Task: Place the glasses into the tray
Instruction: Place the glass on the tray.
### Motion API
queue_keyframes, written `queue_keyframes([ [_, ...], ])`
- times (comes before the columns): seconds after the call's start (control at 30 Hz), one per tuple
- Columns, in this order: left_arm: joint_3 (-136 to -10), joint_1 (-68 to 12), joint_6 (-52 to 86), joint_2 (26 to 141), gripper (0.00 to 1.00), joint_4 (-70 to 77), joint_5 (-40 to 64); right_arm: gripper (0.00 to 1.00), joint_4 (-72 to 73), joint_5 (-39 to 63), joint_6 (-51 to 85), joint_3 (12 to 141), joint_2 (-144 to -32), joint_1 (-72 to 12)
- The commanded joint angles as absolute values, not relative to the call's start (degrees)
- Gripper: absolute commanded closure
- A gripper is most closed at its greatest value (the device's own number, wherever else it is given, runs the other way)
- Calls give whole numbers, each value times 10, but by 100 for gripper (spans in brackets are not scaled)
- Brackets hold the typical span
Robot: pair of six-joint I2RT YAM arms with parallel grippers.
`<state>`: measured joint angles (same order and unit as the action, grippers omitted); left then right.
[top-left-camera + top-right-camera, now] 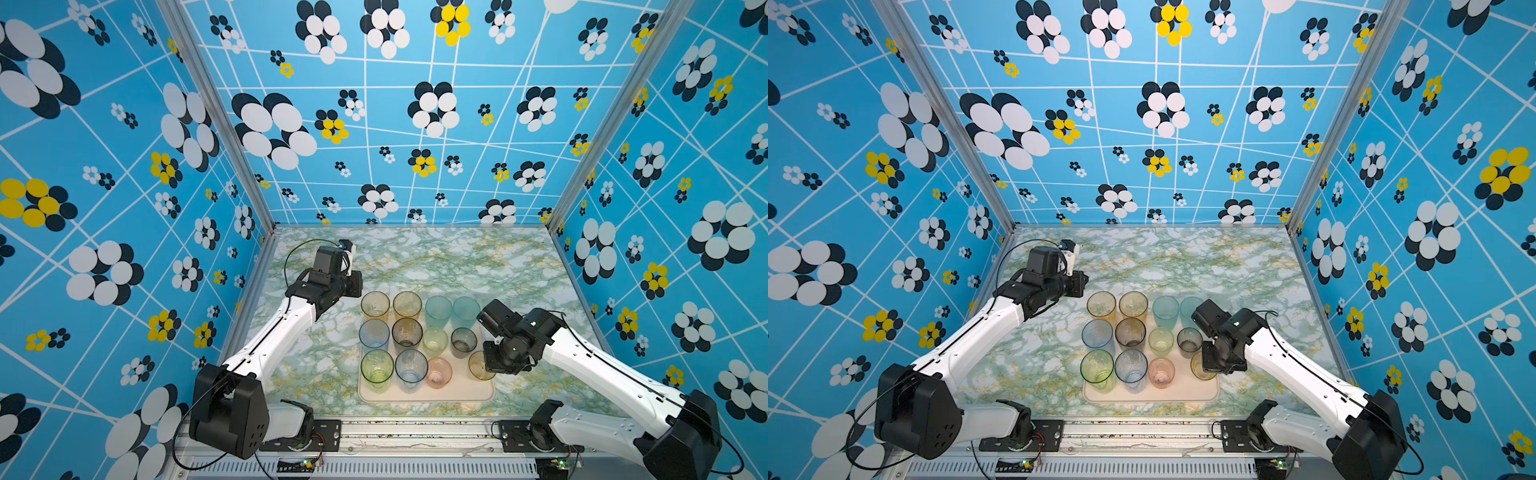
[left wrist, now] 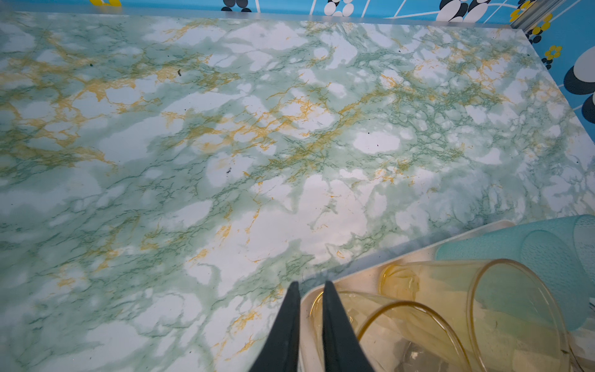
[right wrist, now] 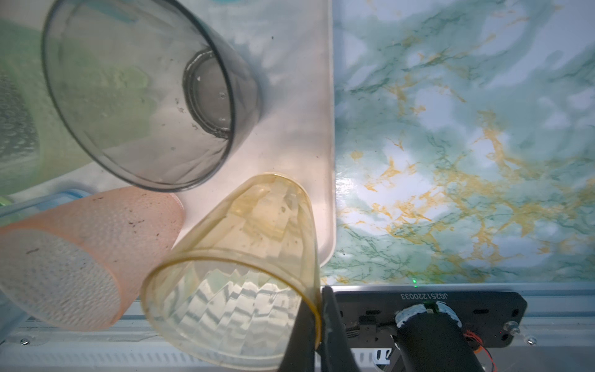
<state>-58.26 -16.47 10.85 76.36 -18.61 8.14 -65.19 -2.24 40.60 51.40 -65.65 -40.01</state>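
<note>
A: Nearest first?

B: Starting with the large flat pale cream-pink rounded-rectangle tray (image 1: 424,397), lying on the green-and-gold marbled counter (image 1: 457,257) toward the near edge. Carries twelve translucent tinted glasses (image 1: 1130,332), upright as far as the top views show, in three rows of four.

A: Near row, left to right?

B: A tall yellow-green tumbler (image 1: 377,368), a tall pale blue-grey tumbler (image 1: 411,368), a short pink tumbler (image 1: 439,373), then a short amber tumbler (image 1: 478,368) at the near right corner, just inside the rim.

A: Held?

B: Yes, by the right jaws: clamped shut on its wall at the lip, pinching from inside and outside. Cannot tell resting from lifted.

A: Middle row?

B: A tall blue ribbed tumbler (image 1: 374,334), a tall smoky brown tumbler (image 1: 407,332), a short yellow-green tumbler (image 1: 435,341), and a short smoky grey tumbler (image 1: 463,340), just beyond the held one.

A: Far row?

B: A tall amber tumbler (image 1: 375,305), a second tall amber tumbler (image 1: 407,304), a tall teal tumbler (image 1: 438,309) and a second tall teal tumbler (image 1: 465,309), all inside the far rim.

A: And the left jaws?

B: Hover at the tray's far left corner, just beside the tall amber tumbler. Barely parted, a narrow slit, gripping nothing.
</note>
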Motion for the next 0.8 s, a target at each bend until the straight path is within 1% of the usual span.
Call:
queue_keyframes([
  [0.0,-589,-159,100,745,83,-199,75,100,-626,-4,423,502,-666,-410],
  [0.77,-589,-159,99,732,83,-209,69,100,-594,23,418,478,-705,-434],
])
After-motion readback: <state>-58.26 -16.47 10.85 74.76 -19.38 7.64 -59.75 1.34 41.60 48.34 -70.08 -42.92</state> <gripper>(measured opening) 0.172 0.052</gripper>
